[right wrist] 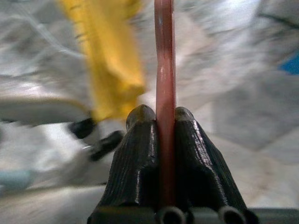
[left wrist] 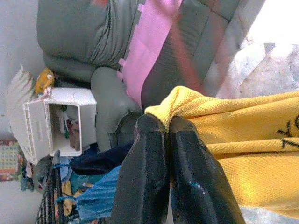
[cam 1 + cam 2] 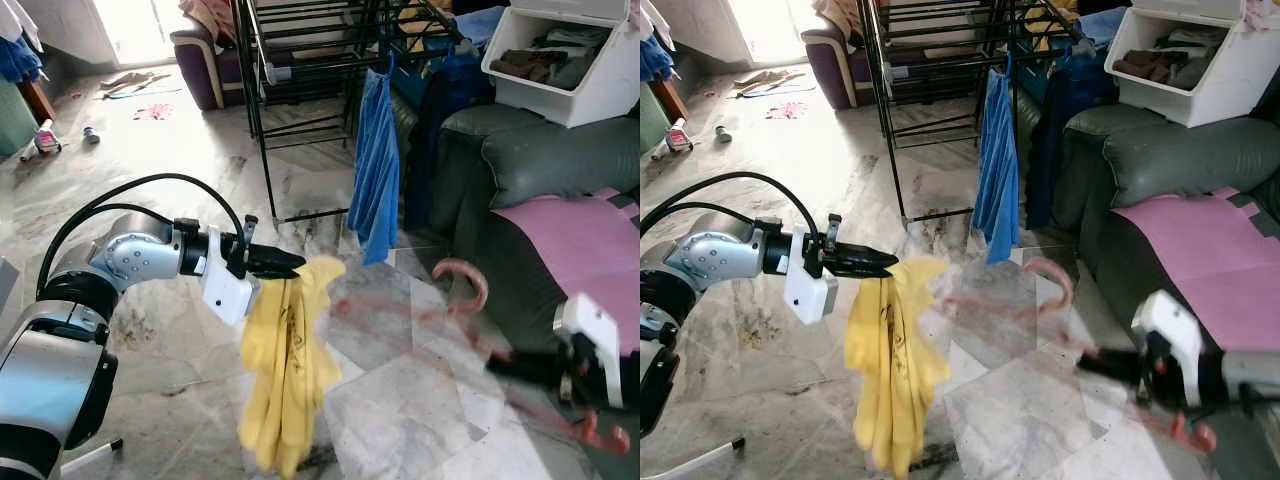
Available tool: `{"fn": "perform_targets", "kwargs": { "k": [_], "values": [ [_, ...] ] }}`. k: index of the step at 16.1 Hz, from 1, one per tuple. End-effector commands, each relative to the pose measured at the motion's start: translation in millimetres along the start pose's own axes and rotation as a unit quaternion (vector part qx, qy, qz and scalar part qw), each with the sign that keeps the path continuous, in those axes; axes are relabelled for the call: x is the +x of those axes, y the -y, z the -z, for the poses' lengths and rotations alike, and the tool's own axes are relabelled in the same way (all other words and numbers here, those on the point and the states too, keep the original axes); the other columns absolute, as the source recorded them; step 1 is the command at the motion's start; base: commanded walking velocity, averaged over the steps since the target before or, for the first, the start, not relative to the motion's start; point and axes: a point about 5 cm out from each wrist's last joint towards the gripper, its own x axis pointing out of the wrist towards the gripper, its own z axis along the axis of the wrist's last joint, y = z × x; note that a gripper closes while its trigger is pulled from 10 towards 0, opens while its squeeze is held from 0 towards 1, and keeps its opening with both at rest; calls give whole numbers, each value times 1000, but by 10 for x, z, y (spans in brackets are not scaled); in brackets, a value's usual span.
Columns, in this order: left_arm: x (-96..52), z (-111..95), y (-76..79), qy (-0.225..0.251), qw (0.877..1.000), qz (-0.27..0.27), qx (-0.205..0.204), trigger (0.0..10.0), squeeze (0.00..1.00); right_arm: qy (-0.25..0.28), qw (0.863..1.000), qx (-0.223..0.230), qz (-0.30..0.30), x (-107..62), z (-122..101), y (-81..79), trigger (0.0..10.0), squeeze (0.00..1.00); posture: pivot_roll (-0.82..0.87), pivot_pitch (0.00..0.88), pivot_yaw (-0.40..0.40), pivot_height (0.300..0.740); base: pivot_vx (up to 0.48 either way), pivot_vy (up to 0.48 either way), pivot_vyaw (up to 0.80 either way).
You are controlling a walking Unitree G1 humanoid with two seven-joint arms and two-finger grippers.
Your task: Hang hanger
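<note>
Pinching the top edge of a yellow garment [image 3: 285,370] between closed fingers, my left gripper [image 3: 290,265] holds it out in front of me so the cloth hangs straight down over the marble floor [image 3: 180,180]. My left wrist view adds what the head views cannot: the two black fingertips [image 2: 154,154] pressed together with a fold of yellow fabric caught between them, and black lettering on the cloth.

My right gripper [image 3: 1100,366] is low on my right side, just in front of the grey-green sofa [image 3: 540,170], and it is clamped on a red hanger [image 3: 1045,295]. In the head views the hanger is a motion-blurred smear, its hook curving up near the sofa and its bar reaching toward the garment; I cannot tell whether it touches the cloth. My right wrist view shows the grip plainly: the red bar [image 1: 164,93] runs upright between both closed fingers, with the yellow garment blurred beyond.

Farther back stands a black drying rack [image 3: 300,60] with a blue cloth [image 3: 375,170] hanging from it. A pink mat [image 3: 575,240] lies on the sofa, and a white bin [image 3: 570,60] sits above it.
</note>
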Motion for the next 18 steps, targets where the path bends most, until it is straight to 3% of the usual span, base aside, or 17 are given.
{"fn": "perform_targets", "kwargs": {
  "k": [1, 5, 10, 14, 18],
  "values": [
    [-39, -7, -66, -1, 1000, -3, 23, 10000, 0, 15, 1000, -18, 20, -11, -71, 46, 10000, 0, -16, 33, 58, 740, 0, 0, 0],
    [3, -18, -35, 4, 1000, -8, 28, 10000, 0, 32, 999, -11, -35, 30, -144, -75, 10000, 0, -18, 36, 55, 740, 0, 0, 0],
    [32, 3, -50, -7, 999, -12, 38, 10000, 0, 39, 992, 22, -115, -106, -144, -277, 10000, 0, -28, 36, 57, 740, 0, 0, 0],
    [23, 63, -45, -36, 998, -13, 48, 10000, 0, 38, 990, 36, -133, -185, -136, -342, 10000, 0, -34, 36, 58, 740, 0, 0, 0],
    [18, 110, -104, -58, 996, -29, 68, 10000, 0, 38, 985, 50, -159, -145, -115, -437, 10000, 0, -32, 35, 60, 740, 0, 0, 0]
  ]
}}
